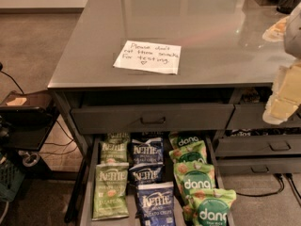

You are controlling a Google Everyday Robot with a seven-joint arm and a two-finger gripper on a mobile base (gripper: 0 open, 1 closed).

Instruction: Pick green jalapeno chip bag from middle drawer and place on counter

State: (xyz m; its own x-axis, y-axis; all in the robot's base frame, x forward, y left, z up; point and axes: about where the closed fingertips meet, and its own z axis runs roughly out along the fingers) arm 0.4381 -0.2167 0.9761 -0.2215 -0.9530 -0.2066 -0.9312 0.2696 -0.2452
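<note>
The olive-green crinkly Kettle jalapeno chip bag (pixel 111 191) lies flat in the left column of the open dark grey metal middle drawer (pixel 87 185), long axis 12-to-6 o'clock. The cream gripper (pixel 283 101) hangs at the view's 3 o'clock edge, the bag well apart toward its 8 o'clock. The gripper is open

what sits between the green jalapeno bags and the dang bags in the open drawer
Camera view: a column of dark blue Kettle bags lies between them. The gripper is at the right edge, near the counter.
</note>
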